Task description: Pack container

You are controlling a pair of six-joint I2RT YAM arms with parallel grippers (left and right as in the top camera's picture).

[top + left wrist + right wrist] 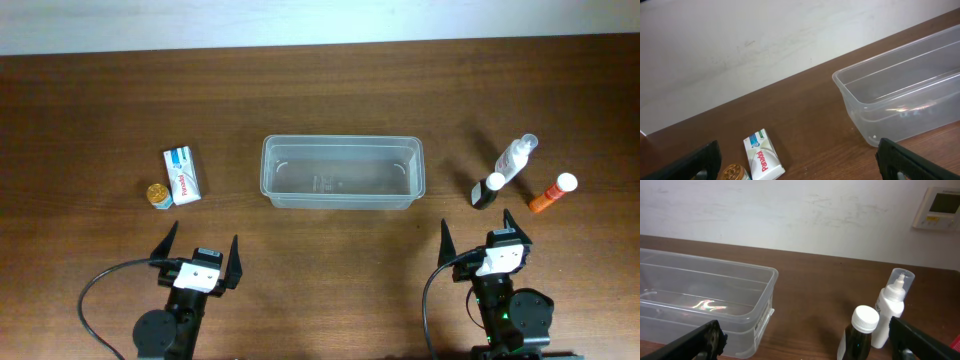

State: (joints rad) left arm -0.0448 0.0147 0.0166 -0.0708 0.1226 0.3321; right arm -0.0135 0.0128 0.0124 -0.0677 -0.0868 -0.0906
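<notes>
We read "Panadol" in red on the white box [763,155], which lies to the left of the container [342,172]; the container sits mid-table [90,110]. No other writing is legible. The left gripper [203,238] and right gripper [476,225] hover at the near edge, jaws spread wide, gripping nothing, well apart from the container.

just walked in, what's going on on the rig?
Nothing is being handled yet. The left gripper and right gripper sit open and empty on the near side, touching nothing. The container stands empty in the middle. A white box and small jar lie to its left; a white bottle, dark bottle and orange bottle to its right.
</notes>
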